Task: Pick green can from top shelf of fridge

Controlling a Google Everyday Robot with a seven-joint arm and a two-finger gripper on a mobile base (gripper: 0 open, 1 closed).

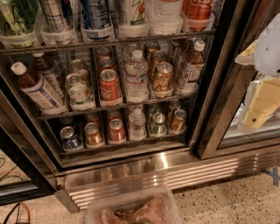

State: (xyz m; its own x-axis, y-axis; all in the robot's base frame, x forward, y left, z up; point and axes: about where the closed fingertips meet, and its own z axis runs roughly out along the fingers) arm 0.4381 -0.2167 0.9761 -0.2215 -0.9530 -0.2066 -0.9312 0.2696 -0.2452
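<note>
The green can (15, 17) stands at the far left of the top shelf (109, 41), in a clear plastic tray; only its lower body shows, as its top is cut off by the frame's upper edge. The fridge (144, 168) has its left compartment open to view. My gripper (259, 105), white and pale yellow, hangs at the right edge of the view in front of the right glass door. It is far to the right of the green can, lower than it, and holds nothing that I can see.
Right of the green can stand a silver striped can (57, 15), a blue-and-white can (96, 13), a white can (131, 11), a water bottle (165, 15) and a red can (199, 8). The lower racks hold cans and bottles. A clear plastic container (131, 210) sits at the bottom.
</note>
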